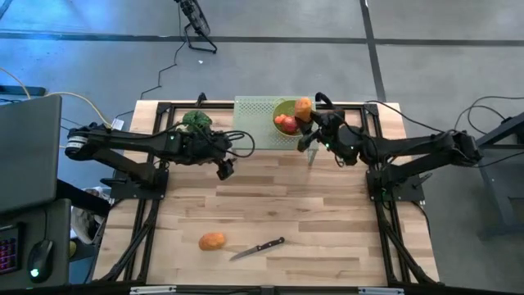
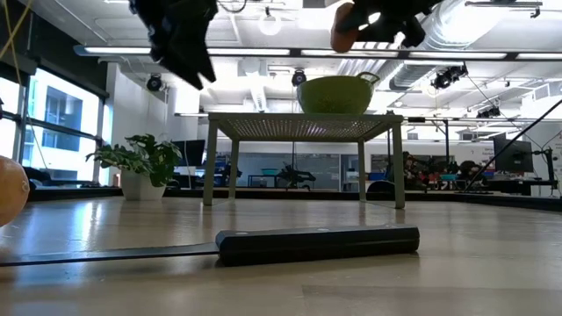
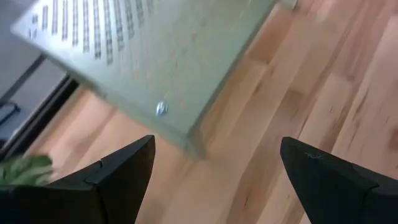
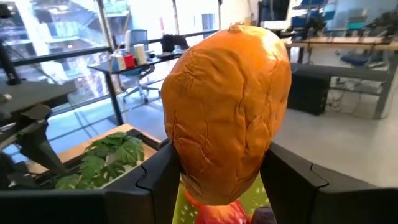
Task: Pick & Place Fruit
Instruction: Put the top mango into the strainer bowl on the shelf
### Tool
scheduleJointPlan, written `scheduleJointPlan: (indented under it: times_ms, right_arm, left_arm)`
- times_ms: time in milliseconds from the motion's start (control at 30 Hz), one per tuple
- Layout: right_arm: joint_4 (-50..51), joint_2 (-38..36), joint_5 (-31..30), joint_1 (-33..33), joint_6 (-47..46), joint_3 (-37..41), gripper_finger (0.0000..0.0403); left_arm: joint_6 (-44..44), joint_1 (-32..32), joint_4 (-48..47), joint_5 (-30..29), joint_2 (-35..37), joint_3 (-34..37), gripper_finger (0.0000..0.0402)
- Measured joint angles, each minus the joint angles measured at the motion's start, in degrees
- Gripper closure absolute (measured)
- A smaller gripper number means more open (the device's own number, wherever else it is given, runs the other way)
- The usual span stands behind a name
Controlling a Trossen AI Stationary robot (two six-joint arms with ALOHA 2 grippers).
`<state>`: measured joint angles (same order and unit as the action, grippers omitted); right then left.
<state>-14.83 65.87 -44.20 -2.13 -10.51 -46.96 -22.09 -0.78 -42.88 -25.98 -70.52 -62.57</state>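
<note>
**Orange fruit held over the bowl, ready to drop**

I have the right gripper (image 1: pixel 306 115) pinching an orange fruit (image 4: pixel 227 106), its fingers pressed on either flank. In the high view the fruit sits at the bowl's (image 1: pixel 284 107) right edge, above the rim; the low view shows it raised well clear of the bowl, which stands on a perforated green rack (image 1: pixel 254 115). The fruit's long axis stands upright, across the near-level fingers. A red fruit (image 1: pixel 286 123) already lies in the bowl, directly under the held one in the wrist view.

As I judge it, the coming move turns on this: the bowl's middle lies just to the left of the gripper, so a small shift that way before release should land the fruit inside.

The left gripper (image 1: pixel 225 170) hangs spread and empty, left of the bowl and nearer the bench (image 1: pixel 327 221) middle. A second orange fruit (image 1: pixel 212 241) rests well away from the bowl, beside a knife (image 1: pixel 258 248); the left arm is nearer it.
</note>
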Motion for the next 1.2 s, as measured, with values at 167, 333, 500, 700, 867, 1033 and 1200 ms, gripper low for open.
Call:
scheduleJointPlan:
  times_ms: [167,333,500,700,867,1033,1200]
  right_arm:
    - [5.8,0.0,6.0,-3.3,-4.5,-2.6,0.0216]
    - [11.2,0.0,14.8,-7.2,-10.6,-5.9,0.0216]
    - [17.3,0.0,20.6,-10.4,-14.0,-10.0,0.0216]
    - [24.3,1.6,27.2,-14.2,-17.0,-13.4,0.0215]
    - [27.9,3.2,30.1,-14.8,-18.2,-13.8,0.0215]
    - [30.9,4.8,31.4,-14.8,-18.2,-13.7,0.0215]
    - [33.2,4.8,31.3,-14.8,-17.9,-13.7,0.0215]
  left_arm:
    - [-3.3,0.0,-6.4,1.6,0.0,0.0,0.0062]
    - [-5.8,0.0,-10.2,3.1,0.0,0.3,0.0062]
    - [-6.3,0.0,-10.2,3.1,-0.1,1.1,0.0062]
    - [-6.4,0.0,-10.0,3.1,-0.1,1.1,0.0062]
    - [-6.4,0.0,-10.0,3.1,-0.1,1.1,0.0062]
    - [-6.4,0.0,-10.0,3.1,-0.1,1.1,0.0062]
    - [-6.4,0.0,-10.1,4.2,-0.1,1.1,0.0062]
